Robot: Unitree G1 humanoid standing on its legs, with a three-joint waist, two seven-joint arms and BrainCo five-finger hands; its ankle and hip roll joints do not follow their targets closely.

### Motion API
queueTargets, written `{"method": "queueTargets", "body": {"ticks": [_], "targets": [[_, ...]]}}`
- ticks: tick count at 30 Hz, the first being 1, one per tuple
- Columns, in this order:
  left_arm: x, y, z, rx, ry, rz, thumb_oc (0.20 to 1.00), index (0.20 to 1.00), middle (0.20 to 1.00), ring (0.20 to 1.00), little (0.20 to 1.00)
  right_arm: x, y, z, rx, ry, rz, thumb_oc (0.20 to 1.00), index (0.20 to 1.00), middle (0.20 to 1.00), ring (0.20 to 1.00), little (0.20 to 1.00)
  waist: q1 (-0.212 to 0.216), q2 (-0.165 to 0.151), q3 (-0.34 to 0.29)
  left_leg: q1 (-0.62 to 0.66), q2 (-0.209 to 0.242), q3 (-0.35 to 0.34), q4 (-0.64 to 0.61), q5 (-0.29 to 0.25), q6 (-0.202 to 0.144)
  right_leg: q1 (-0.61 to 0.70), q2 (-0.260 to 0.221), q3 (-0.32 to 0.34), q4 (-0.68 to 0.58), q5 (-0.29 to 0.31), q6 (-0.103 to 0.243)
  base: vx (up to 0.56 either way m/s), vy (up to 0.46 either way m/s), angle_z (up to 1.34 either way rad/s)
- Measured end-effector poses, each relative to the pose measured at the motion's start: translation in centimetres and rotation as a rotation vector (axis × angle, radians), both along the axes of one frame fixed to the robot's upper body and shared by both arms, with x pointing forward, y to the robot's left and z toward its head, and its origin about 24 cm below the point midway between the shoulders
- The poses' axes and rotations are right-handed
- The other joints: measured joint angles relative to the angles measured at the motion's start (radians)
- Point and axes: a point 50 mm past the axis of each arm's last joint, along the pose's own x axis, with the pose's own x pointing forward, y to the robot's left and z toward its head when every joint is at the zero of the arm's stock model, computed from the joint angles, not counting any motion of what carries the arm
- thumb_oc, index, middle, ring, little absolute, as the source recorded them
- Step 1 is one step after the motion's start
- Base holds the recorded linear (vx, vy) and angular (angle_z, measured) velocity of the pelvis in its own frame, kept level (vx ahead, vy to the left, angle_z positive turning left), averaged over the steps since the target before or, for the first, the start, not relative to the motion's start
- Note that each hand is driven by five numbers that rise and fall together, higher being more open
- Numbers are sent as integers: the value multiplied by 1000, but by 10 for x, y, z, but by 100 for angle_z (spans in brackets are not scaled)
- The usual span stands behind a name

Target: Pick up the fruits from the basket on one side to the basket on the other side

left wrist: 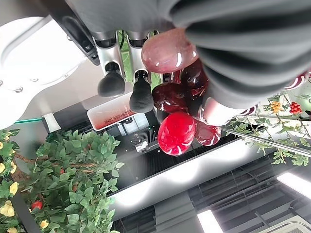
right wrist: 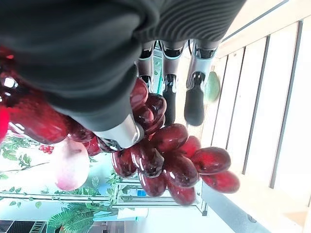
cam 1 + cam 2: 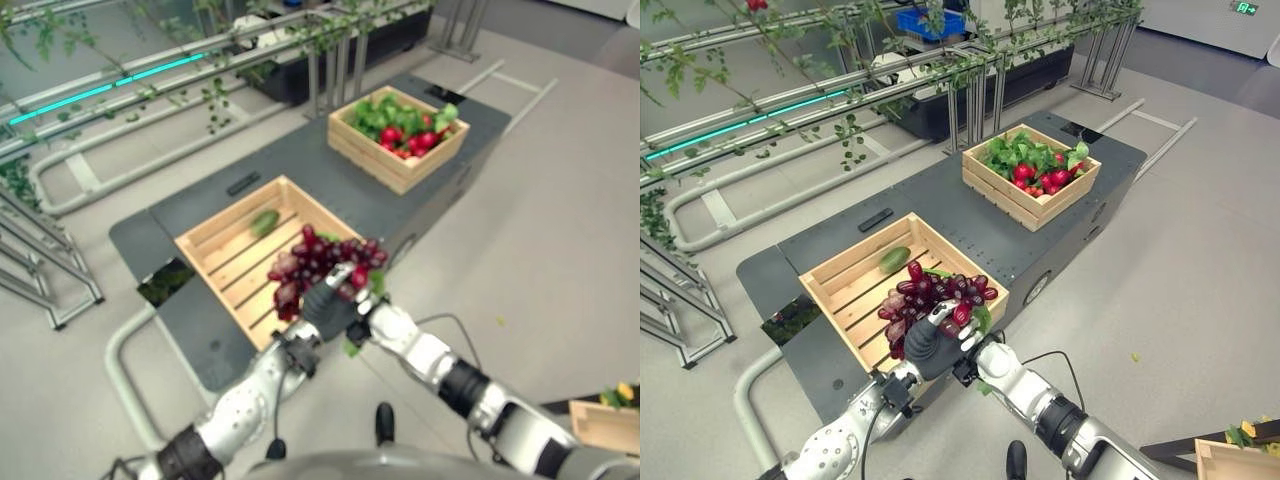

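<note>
Right now both hands are up at the near edge of the closer crate. The left hand [image 3: 930,350], with its dark cover, sits under a bunch of dark red grapes [image 3: 930,295], and the right hand [image 3: 975,335] is pressed in beside it. In the left wrist view, the left hand's fingers [image 1: 141,94] look mostly straight next to the grapes. In the right wrist view, the thumb [image 2: 124,136] presses into the bunch, but the other fingers reach straight past it, so I cannot tell for sure which hand has the real hold.

The grapes hang over the near corner of the near crate [image 3: 855,265], well above its slats. A small green fruit [image 3: 894,259] already lies inside at the far end. The far crate [image 3: 1025,205] is full of leaves and red fruits.

I think this is the step of passing the grapes from the left hand to the right. Next, the right hand needs to close on the grapes, and then the left fingers need to let go without dragging the bunch along.
</note>
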Motion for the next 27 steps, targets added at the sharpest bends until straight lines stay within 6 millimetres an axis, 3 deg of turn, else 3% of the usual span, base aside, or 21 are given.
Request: {"method": "queueTargets", "body": {"ticks": [19, 20, 21, 22, 27], "targets": [[1, -2, 1, -12, -2, 10, 200, 200, 200, 200, 200, 1, 0, 1, 3, -6, -17, 200, 200, 200, 200, 200, -1, -1, -1, 4, 0, 1, 0, 0, 0, 3, 0, 0, 1, 1, -1, 0, 0, 0], [1, -2, 2, -12, -2, 10, 316, 316, 316, 316, 316, 1, 0, 1, 3, -6, -17, 200, 200, 200, 200, 200, -1, -1, -1, 4, 0, 1, 0, 0, 0, 3, 0, 0, 1, 1, -1, 0, 0, 0], [1, -1, 2, -14, -3, 13, 533, 533, 533, 533, 533, 1, 0, 1, 4, -7, -20, 200, 200, 200, 200, 200, -1, -1, -1, 4, 0, 1, 0, 0, 0, 3, 1, 0, 2, 1, -1, 0, 0, 0], [1, -1, 2, -15, -5, 16, 1000, 1000, 1000, 1000, 1000, 1, 0, 1, 4, -7, -20, 200, 200, 200, 200, 200, -1, -1, -1, 4, 0, 1, 0, 0, 0, 4, 0, 0, 3, 1, -1, 0, 0, 0], [5, -4, 8, -10, -48, 15, 1000, 1000, 1000, 1000, 1000, 1, 0, 1, 5, -7, -20, 200, 200, 200, 200, 200, 0, -1, -1, 5, 0, 1, 0, 0, 0, 5, 1, 0, 4, 1, -1, 0, 0, 0]]}}
